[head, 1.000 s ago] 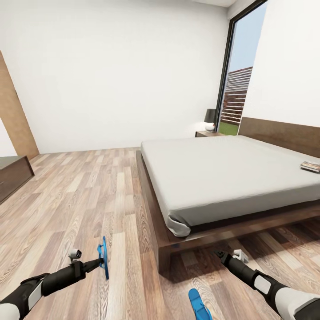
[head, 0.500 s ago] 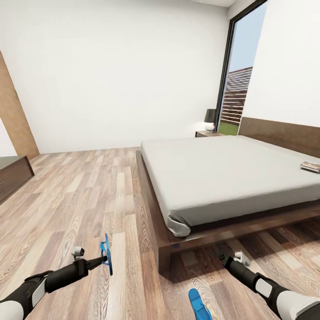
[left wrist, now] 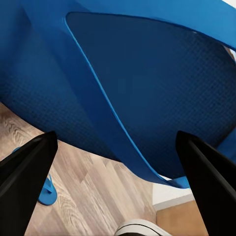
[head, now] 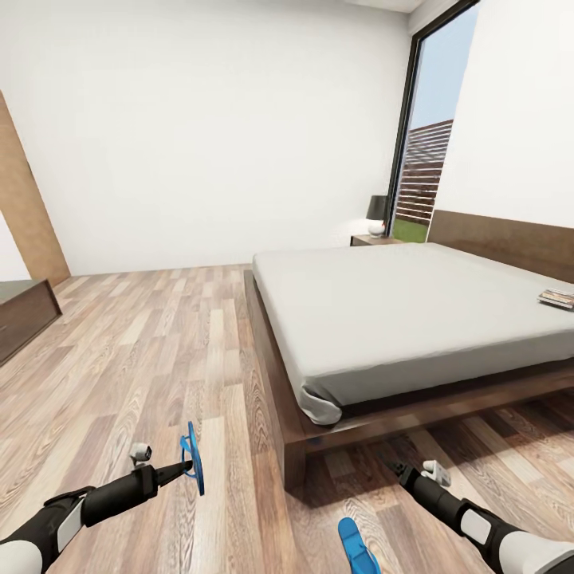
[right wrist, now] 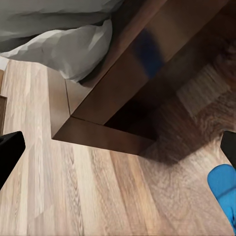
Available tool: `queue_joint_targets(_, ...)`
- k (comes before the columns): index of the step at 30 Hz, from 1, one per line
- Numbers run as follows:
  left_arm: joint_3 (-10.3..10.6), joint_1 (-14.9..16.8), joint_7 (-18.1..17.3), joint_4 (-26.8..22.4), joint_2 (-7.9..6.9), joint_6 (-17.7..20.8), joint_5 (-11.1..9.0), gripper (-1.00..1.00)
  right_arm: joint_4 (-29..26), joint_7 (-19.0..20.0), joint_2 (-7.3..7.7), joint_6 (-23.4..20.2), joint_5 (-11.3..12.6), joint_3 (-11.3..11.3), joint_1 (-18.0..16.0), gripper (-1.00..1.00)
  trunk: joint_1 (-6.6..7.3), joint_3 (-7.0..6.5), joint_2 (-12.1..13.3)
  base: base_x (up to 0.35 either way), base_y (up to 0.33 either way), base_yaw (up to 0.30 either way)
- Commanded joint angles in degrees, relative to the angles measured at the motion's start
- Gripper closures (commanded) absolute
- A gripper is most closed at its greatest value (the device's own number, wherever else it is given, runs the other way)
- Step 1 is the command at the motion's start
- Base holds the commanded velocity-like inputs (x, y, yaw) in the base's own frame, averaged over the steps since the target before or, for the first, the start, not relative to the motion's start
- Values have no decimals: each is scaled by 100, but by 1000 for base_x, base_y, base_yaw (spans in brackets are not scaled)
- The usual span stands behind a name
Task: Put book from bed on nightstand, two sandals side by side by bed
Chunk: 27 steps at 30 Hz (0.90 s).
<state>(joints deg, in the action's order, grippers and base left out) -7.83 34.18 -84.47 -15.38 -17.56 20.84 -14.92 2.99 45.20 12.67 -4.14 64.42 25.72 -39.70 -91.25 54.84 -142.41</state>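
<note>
Blue sandal (head: 191, 469) clamped in left gripper (head: 185, 467), right gripper (head: 396, 470) spread empty, needing setting down beside floor sandal (head: 356, 544) near bed (head: 414, 319)

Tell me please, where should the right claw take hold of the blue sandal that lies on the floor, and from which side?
The sandal on the floor lies flat, sole down, near the bed's corner. Probably best: bring the right claw down from above and close it across the narrow width of the sole at mid-length. The left claw already holds the other sandal on edge.
</note>
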Motion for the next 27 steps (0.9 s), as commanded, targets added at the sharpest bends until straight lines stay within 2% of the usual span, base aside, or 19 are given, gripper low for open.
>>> queue_joint_targets(1,10,2,-17,2,-2,60,-19,100,17,43,-1,-43,61,29,-6,-100,1,6,-3,0,0,0)
queue_joint_targets(8,10,2,-5,8,-2,60,-19,100,17,79,-4,-38,70,29,0,-100,1,6,-3,0,0,-30)
queue_joint_targets(17,10,1,0,8,-2,60,-19,100,17,93,-10,-43,71,29,5,-100,1,6,-3,0,0,-176)
queue_joint_targets(27,10,2,7,8,-3,60,-19,100,17,79,-19,-41,84,30,6,-100,1,6,-3,0,4,-20)
